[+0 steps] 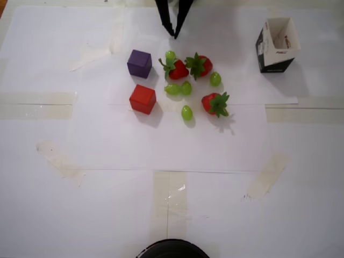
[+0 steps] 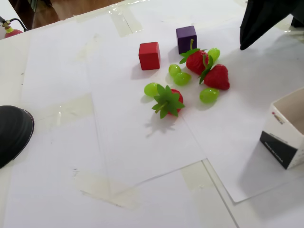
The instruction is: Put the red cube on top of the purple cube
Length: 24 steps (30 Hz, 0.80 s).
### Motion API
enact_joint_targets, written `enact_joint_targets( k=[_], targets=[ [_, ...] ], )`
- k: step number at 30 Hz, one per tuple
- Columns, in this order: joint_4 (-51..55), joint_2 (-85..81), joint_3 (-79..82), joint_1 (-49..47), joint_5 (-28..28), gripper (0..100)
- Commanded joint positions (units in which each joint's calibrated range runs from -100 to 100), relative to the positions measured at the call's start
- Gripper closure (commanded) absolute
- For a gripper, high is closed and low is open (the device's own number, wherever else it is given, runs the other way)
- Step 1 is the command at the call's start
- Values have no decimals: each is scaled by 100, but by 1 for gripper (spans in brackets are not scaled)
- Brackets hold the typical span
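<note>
White paper (image 1: 172, 140) taped down covers the table. In the overhead view the red cube (image 1: 142, 99) (image 2: 149, 55) sits just near of the purple cube (image 1: 139, 63) (image 2: 186, 39) — apart, strawberries (image 1: 216, 104) to their right. Farther back hangs the gripper (image 1: 174, 33) (image 2: 242, 46) — its jaws together at the tips.

the counter (image 1: 107, 209) is covered with white paper sheets, fixed with pieces of clear tape (image 1: 169, 196). the light is soft and even, and shadows are faint. in the fixed view, a strip of brown wooden floor (image 2: 71, 7) shows behind the far edge.
</note>
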Motion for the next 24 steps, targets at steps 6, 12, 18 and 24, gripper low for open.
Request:
enact_joint_targets(
  k=[6, 12, 18, 24],
  targets=[
    [157, 191, -1118, -74, 166, 100],
    [296, 1490, -2527, 125, 303, 100],
    [802, 3115, -4409, 287, 400, 100],
    [1293, 5445, -6800, 345, 513, 100]
  ],
)
